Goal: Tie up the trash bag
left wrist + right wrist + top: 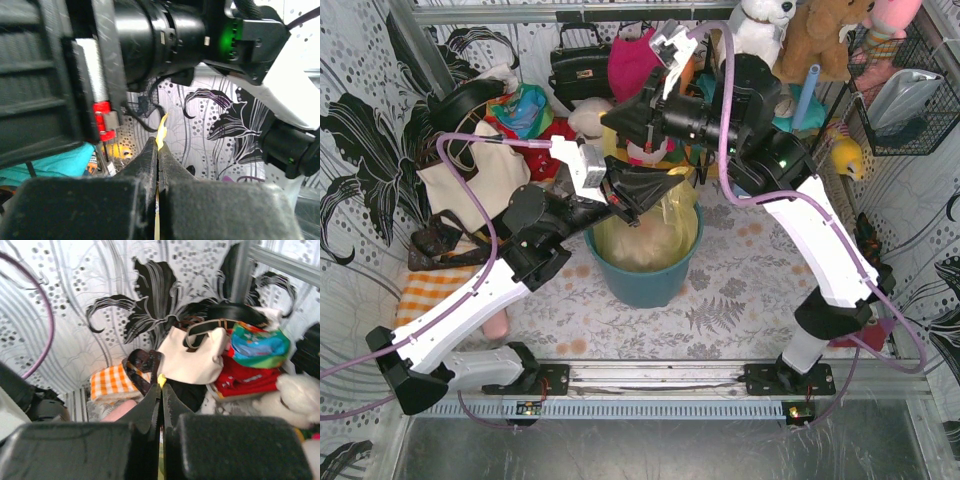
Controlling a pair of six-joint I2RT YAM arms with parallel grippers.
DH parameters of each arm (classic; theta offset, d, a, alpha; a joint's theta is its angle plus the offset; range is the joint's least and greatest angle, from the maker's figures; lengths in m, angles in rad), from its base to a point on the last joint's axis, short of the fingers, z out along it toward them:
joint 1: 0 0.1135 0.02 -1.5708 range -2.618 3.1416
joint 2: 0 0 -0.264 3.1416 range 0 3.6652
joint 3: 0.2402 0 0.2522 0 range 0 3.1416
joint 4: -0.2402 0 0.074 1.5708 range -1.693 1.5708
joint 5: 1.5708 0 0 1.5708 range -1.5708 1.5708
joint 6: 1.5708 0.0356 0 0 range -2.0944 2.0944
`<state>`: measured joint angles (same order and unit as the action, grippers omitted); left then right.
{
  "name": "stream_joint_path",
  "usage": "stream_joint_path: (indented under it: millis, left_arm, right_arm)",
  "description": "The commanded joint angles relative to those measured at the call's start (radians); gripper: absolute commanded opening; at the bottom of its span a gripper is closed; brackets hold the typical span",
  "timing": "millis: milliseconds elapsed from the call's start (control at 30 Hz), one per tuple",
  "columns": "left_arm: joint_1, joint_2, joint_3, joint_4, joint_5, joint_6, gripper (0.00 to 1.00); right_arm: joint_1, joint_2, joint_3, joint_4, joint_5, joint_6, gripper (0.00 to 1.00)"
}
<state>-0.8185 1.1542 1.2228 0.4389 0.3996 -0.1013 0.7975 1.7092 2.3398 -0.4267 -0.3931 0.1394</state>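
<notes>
Sitting in the teal bin (655, 287), the trash bag (640, 245) sends its yellow top upward. The left gripper (159, 145), just above the bin's rim and nearer the bag, is clamped on one strip. The right gripper (161, 386), higher and beyond the bin's far rim, pinches another, so crossing these two tails looks like the next move.

Top view, centre: mouth of the trash bag (675, 220) hidden beneath both wrists; far rim of the teal bin (650, 285) covered too. Left wrist view — only a yellow sliver shows above the left gripper (158, 152), the rest cut off at the lower edge; right wrist view — a yellow tip, too small to read, at the right gripper (161, 390).
</notes>
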Motion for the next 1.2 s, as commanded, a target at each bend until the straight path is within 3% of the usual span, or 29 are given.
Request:
stream_joint_path:
  millis: [0,333,633,900,1167]
  left_arm:
    - [-0.006,-0.023,-0.01,0.074,-0.076,0.031,0.0]
    - [-0.006,-0.036,-0.033,0.068,-0.11,0.038,0.0]
    - [-0.006,-0.053,-0.058,0.066,-0.13,0.034,0.0]
    - [-0.007,-0.08,-0.086,0.046,-0.184,0.043,0.0]
    - [-0.005,-0.11,-0.126,0.026,-0.269,0.064,0.0]
  right_arm:
    - [0.005,-0.107,-0.086,-0.035,0.174,0.054,0.0]
    - [0.005,-0.331,-0.38,-0.031,0.354,0.143,0.0]
    - [0.005,-0.508,-0.673,0.046,0.382,0.303,0.0]
    - [0.005,-0.682,-0.956,0.249,0.412,0.465,0.0]
    - [0.005,-0.764,-1.068,0.308,0.4,0.542,0.0]
